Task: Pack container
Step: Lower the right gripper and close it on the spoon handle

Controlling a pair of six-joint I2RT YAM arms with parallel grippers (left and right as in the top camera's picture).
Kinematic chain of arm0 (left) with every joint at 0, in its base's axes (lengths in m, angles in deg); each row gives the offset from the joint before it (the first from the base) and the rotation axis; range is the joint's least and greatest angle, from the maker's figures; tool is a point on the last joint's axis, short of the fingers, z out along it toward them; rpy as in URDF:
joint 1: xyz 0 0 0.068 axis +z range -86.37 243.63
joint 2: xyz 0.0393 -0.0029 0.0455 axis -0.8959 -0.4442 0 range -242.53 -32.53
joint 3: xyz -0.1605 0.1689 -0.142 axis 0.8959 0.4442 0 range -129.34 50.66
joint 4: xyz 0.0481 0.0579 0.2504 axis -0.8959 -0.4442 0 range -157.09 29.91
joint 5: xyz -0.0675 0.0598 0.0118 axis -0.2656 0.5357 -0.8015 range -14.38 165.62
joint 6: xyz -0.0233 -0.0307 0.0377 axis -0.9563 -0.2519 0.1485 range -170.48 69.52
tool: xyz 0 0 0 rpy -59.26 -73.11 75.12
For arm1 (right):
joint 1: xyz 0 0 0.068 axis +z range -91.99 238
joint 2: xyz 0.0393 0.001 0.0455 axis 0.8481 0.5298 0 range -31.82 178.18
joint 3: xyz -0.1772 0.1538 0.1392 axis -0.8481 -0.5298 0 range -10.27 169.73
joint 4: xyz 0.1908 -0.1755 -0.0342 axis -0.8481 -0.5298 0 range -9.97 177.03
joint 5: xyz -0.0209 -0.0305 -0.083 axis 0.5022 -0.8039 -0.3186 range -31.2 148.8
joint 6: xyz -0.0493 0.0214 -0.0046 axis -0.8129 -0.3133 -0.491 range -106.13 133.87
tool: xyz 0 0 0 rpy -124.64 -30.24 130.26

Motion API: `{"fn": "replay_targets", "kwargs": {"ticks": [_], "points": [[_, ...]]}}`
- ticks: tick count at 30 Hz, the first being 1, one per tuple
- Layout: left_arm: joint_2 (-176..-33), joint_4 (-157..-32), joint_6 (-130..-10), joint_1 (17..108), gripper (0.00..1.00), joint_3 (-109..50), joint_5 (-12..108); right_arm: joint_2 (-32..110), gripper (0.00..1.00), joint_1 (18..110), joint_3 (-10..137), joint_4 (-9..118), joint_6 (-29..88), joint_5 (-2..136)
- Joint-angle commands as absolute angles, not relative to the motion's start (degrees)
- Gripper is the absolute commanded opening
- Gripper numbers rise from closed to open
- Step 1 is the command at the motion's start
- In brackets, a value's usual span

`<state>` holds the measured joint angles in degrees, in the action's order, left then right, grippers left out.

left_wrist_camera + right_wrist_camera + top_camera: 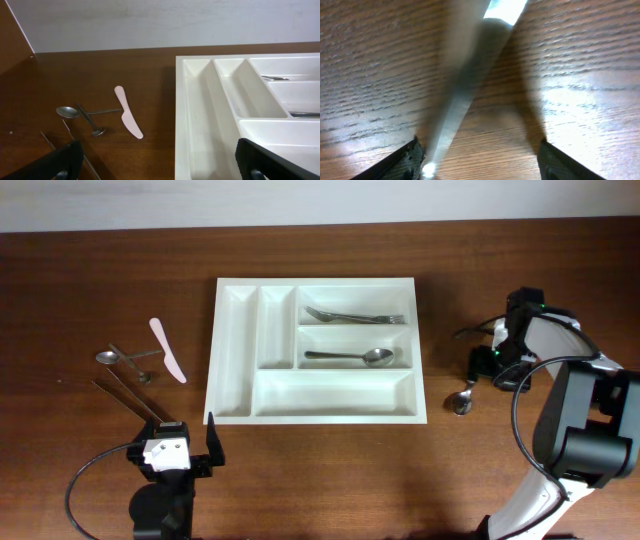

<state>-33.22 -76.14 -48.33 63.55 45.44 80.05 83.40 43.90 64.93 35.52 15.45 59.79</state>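
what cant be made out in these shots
- right wrist: the metal handle between the fingers of the right gripper is blurred, too close to tell which utensil
- overhead: the spoon right of the container has its handle hidden under that gripper
- left wrist: the forks in the container are partly hidden by a divider, and the other spoon there is cut by the right frame edge
- overhead: the thin dark pieces left of the container are too small to identify

One tray (330,393) with five compartments is lying on the worktop (320,470). Two forks (355,315), four spoons (350,357), one pink spreader (168,350) and two thin dark sticks (130,404) are showing.
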Motion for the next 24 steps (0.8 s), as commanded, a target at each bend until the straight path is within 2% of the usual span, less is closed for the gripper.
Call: {"fn": "replay_targets", "kwargs": {"ticks": [1,2,7,11,15,24], "points": [[-32.8,-76.0,-47.4,63.8,0.99,45.8,79.3,87.9,0.58,43.0,61.9,36.5,15.9,63.3],[-32.8,-76.0,-47.4,63.8,0.99,45.8,79.3,87.9,0.51,43.0,61.9,36.5,15.9,63.3],[-32.8,-76.0,-47.5,63.8,0.99,45.8,79.3,87.9,0.47,43.0,61.9,36.5,16.1,68.5],[-32.8,-76.0,-47.4,63.8,0.99,45.8,79.3,87.9,0.48,43.3,61.9,37.5,17.6,72.1],[-32.8,-76.0,-47.4,63.8,0.99,45.8,79.3,87.9,0.56,45.2,61.9,39.6,17.6,75.1],[-32.8,-76.0,-47.4,63.8,0.99,45.8,79.3,87.9,0.56,51.2,61.9,41.7,20.2,74.7]]}}
